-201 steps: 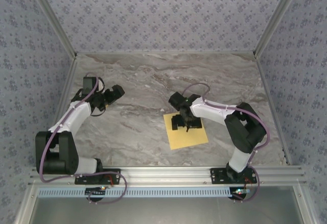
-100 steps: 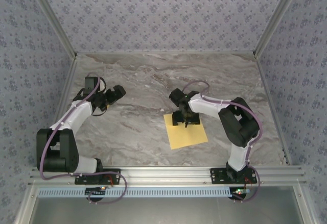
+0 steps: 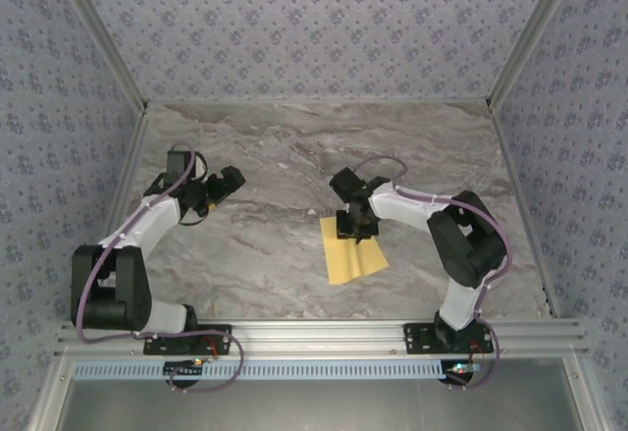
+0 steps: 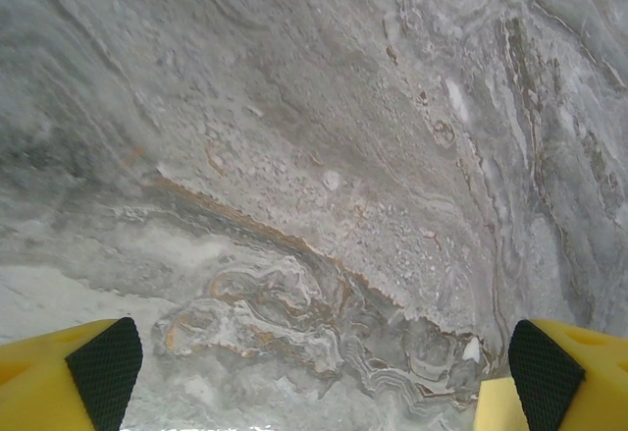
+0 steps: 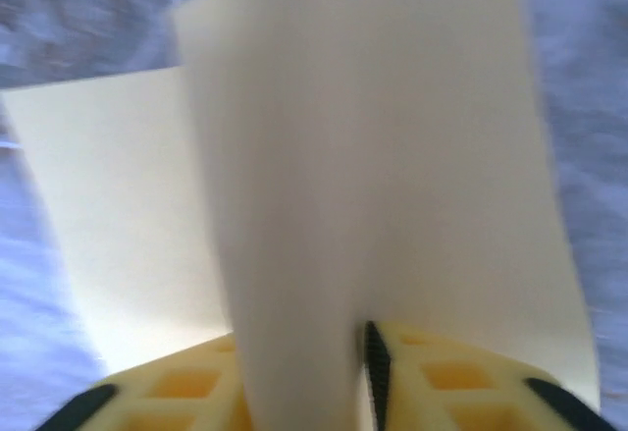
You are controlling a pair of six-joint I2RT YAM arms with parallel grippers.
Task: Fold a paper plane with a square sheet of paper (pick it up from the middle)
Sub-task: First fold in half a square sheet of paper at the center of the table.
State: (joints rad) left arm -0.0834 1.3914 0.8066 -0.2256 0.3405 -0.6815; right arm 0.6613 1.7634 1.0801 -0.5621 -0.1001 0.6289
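The sheet (image 3: 353, 259) lies on the counter (image 3: 275, 156) right of centre. The right pincer (image 3: 356, 227) sits at its 12 o'clock end, with the rest trailing toward 6. From the wrist, that pincer is narrow and nips a raised fold of the sheet, which runs 12 to 6. The right arm reaches in from 3 o'clock, elbow bent. The left pincer (image 3: 222, 184) gapes wide over bare counter, well apart at the sheet's 10 o'clock, so the right is nearer.

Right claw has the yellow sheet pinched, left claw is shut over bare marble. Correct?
No: the left claw is open wide over bare marble, as the left wrist view shows. The right claw does pinch the sheet.
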